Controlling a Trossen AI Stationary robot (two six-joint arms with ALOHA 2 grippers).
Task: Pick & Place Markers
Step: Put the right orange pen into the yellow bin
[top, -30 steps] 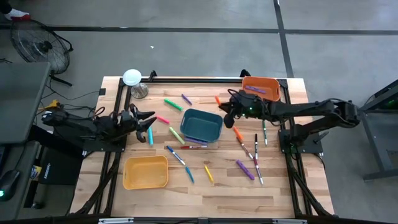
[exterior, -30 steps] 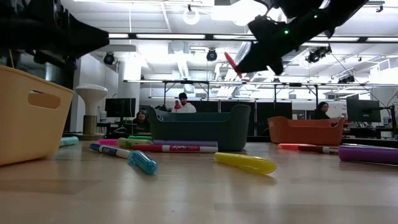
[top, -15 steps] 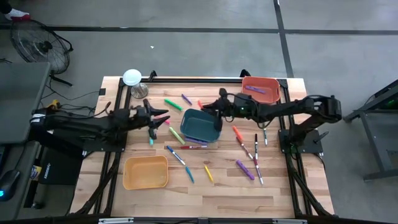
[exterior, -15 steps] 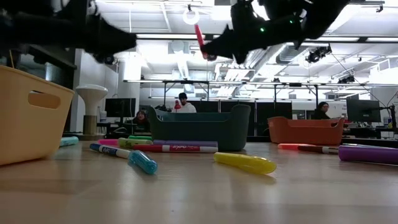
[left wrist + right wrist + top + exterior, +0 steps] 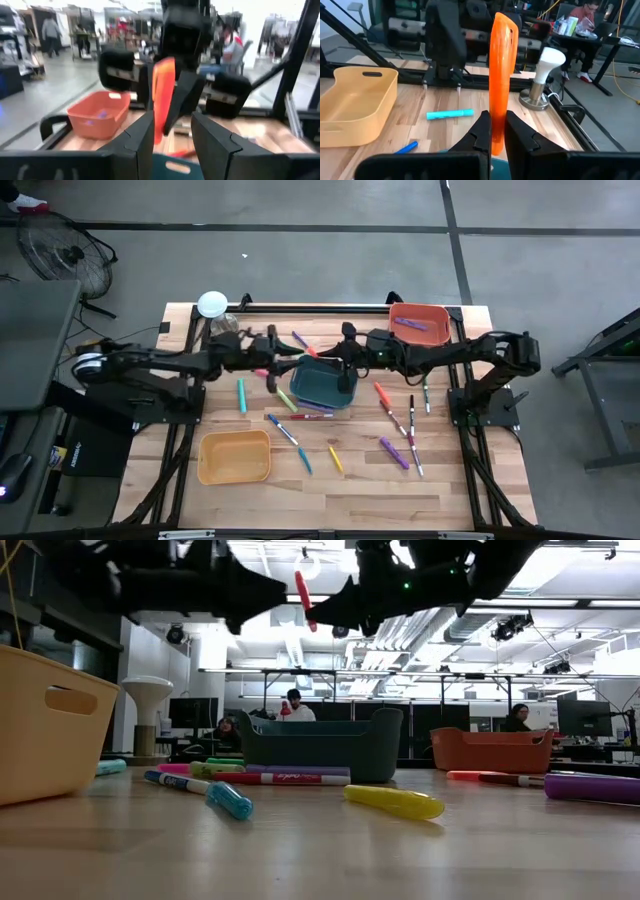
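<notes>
My right gripper (image 5: 492, 131) is shut on an orange marker (image 5: 500, 70), high above the teal bin (image 5: 325, 383). Facing it from the left, my left gripper (image 5: 172, 135) is open. Its fingertips (image 5: 283, 590) stand just short of the marker (image 5: 303, 598), and the left wrist view shows the marker (image 5: 162, 95) in the gap between the fingers, beyond their tips. Several other markers lie flat on the wooden table, such as a green one (image 5: 278, 347), a teal one (image 5: 241, 394) and a yellow one (image 5: 394, 802). My right gripper pinches the orange marker's lower end (image 5: 496, 142) between its two fingers. The fingers come level from the table's right side and lie across the marker. The marker stands nearly upright above the fingers, lifted clear of the table and the bin.
An orange bin (image 5: 418, 320) with a purple marker in it stands at the far right, and a yellow bin (image 5: 233, 456) at the near left. A white lamp-like stand (image 5: 212, 305) and a metal cup (image 5: 225, 327) sit at the far left. People sit in the room beyond.
My right gripper has carried the orange marker toward the table's left, to above the teal bin, and rolled so that the marker stands more upright. My left gripper has risen and swung toward the table's right until its open fingers face the marker.
</notes>
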